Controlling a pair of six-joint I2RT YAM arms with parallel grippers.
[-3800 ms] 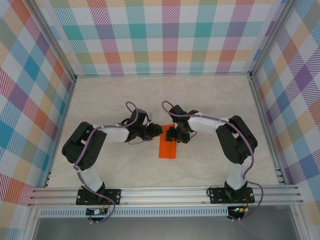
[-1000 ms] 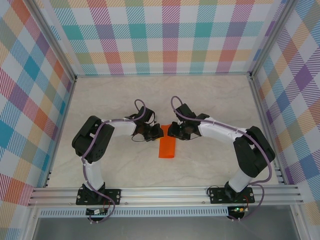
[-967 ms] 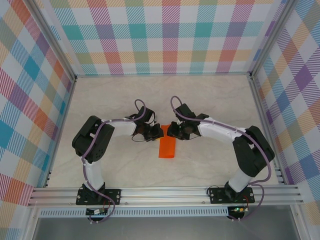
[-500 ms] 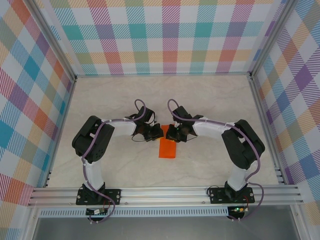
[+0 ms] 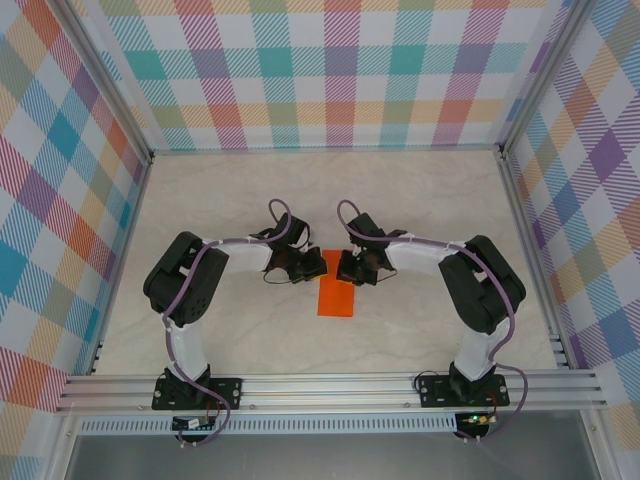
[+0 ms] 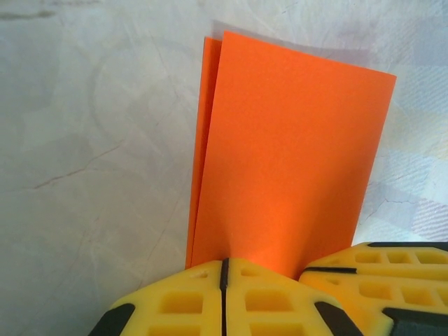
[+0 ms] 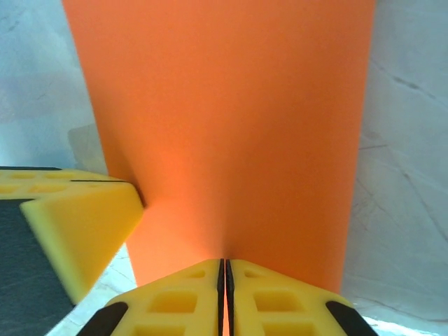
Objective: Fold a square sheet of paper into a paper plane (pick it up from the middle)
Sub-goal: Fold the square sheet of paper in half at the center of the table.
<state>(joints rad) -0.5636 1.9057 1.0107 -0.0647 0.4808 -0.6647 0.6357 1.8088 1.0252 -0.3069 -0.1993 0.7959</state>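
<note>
— One fold is in, by my count. The sheet of paper (image 5: 336, 298) lies as a narrow orange rectangle in two layers, with the lower layer peeking out along one long side.
— Where does it sit?
— Flat on the counter (image 5: 200, 200), midway between the left and right edges and somewhat nearer the near edge than the far one.
— And the arms?
— Both meet over its far half. The left pincer (image 6: 224, 269) is closed, tips pressed together with the paper's edge running in at them. The right pincer (image 7: 225, 269) is closed too, and the sheet runs straight into the seam between its tips. It looks like a pinch on the paper, but I cannot tell how many layers each one has.
— So how far along is that?
— Early, I judge. It has no slanted corner folds, no sharp nose and no wings, so the paper plane is not there yet.
— What remains?
— Nearly everything: the nose corners, the folds toward the middle line, and the wings.
</note>
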